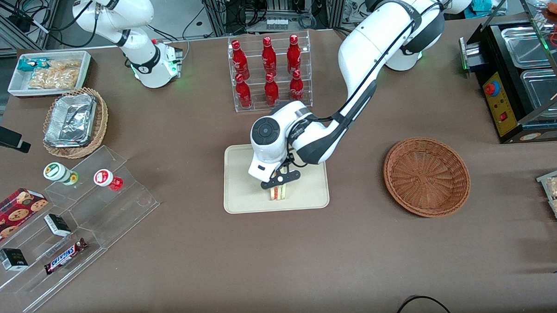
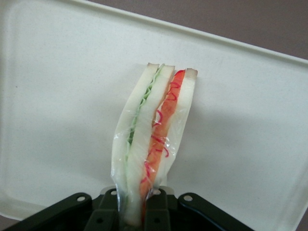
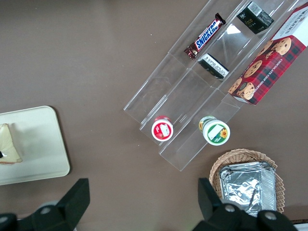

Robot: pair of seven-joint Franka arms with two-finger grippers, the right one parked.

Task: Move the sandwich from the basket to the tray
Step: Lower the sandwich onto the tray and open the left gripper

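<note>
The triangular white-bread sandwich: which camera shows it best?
The left wrist view: the triangular white-bread sandwich fills it, gripped by the hand over the cream tray. The front view shows it tiny; the right wrist view, one corner.

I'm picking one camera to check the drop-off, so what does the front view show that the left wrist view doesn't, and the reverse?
Only the front view shows the empty basket lying toward the working arm's end of the table, the bottle rack and the whole tray outline. Only the left wrist view shows the sandwich's red and green filling layers inside clear wrap. Both show the pincer shut on the sandwich over the tray.
</note>
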